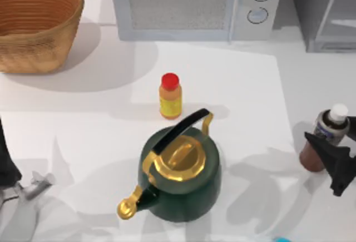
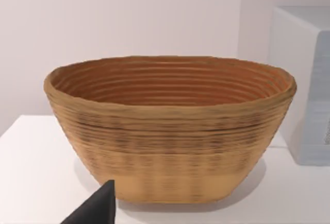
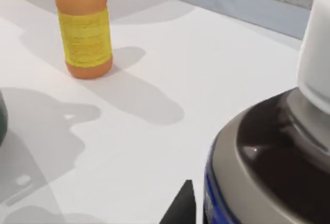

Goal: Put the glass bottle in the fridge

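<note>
The glass bottle (image 1: 324, 136), dark brown with a white cap and a grey label with blue marks, stands near the table's right edge. My right gripper (image 1: 334, 142) is shut on the glass bottle, one black finger on each side of its body. In the right wrist view the glass bottle (image 3: 268, 157) looms very close, with a fingertip (image 3: 181, 208) against its label. The fridge (image 1: 325, 11), a grey cabinet with a slanting light bar, stands at the back right corner, behind the bottle. My left arm (image 1: 6, 167) is parked at the front left.
A dark-green kettle (image 1: 181, 175) with gold lid and spout sits front centre. An orange-yellow bottle (image 1: 170, 96) with a red cap stands behind it. A light-grey microwave (image 1: 194, 5) is at the back centre, a wicker basket (image 1: 36, 22) at the back left.
</note>
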Controlling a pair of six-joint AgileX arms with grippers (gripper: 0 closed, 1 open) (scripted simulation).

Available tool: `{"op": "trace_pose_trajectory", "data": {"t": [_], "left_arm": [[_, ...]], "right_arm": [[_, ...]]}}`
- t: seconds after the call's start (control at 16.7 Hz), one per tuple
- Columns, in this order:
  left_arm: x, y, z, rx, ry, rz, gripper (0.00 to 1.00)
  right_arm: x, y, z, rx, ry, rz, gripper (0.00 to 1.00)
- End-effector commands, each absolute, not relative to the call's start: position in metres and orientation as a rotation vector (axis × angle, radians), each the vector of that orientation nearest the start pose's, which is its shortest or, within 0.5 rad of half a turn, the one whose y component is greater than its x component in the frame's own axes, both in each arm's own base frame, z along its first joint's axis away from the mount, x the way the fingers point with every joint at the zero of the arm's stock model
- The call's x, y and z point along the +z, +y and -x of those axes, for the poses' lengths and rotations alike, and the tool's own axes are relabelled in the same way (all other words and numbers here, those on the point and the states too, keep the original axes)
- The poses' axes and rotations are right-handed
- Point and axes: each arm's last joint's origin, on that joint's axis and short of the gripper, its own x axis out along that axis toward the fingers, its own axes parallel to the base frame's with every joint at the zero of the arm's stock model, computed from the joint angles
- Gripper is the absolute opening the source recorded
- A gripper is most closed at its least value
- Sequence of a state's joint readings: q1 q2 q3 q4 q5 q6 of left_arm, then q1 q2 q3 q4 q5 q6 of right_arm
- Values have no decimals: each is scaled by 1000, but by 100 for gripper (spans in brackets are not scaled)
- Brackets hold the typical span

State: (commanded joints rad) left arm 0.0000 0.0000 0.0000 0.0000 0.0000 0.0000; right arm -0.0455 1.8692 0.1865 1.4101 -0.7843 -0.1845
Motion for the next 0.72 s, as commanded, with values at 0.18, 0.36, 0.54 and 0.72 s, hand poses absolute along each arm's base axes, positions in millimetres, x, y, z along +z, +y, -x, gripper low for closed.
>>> {"op": "trace_pose_trajectory", "data": {"t": [0.18,0.36,0.54,0.72], "left_arm": [[160,-1,-106,0,0,0,100],[160,-1,-106,0,0,0,100],[160,-1,-106,0,0,0,100],[160,-1,-106,0,0,0,100]], "right_arm": [[77,12,-222,771,190,75,1],[85,-2,-226,739,155,112,1],[98,-35,-227,663,134,154,1],[107,-68,-223,633,166,136,1]]}}
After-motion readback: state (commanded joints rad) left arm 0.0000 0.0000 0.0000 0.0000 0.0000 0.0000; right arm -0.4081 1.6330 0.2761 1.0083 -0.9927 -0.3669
